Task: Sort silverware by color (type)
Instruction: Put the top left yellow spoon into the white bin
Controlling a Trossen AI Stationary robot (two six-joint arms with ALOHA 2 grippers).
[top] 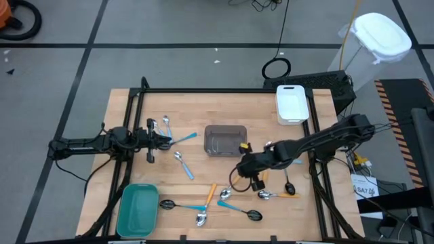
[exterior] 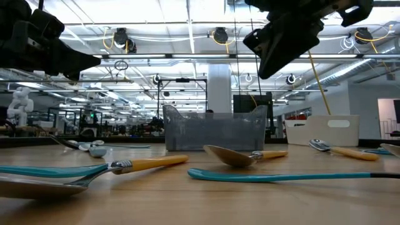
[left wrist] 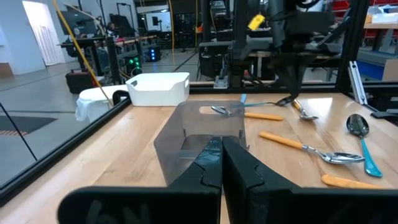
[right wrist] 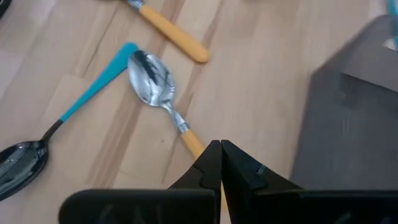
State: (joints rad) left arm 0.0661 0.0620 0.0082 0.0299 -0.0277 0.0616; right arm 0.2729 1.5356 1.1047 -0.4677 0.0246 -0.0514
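Both pincers are seen closed and empty, the right pincer (top: 245, 167) held above spoons (top: 224, 196) on the bench (top: 190, 108).

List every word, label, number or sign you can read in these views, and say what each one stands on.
No text can be read with certainty in any view.
White label off the table's right edge, high view: dark print, too small to read.
Yellow tag on the dark equipment behind the table, left wrist view: no legible marking.
Spoons, grey bin, white tray, teal tray: no lettering visible.
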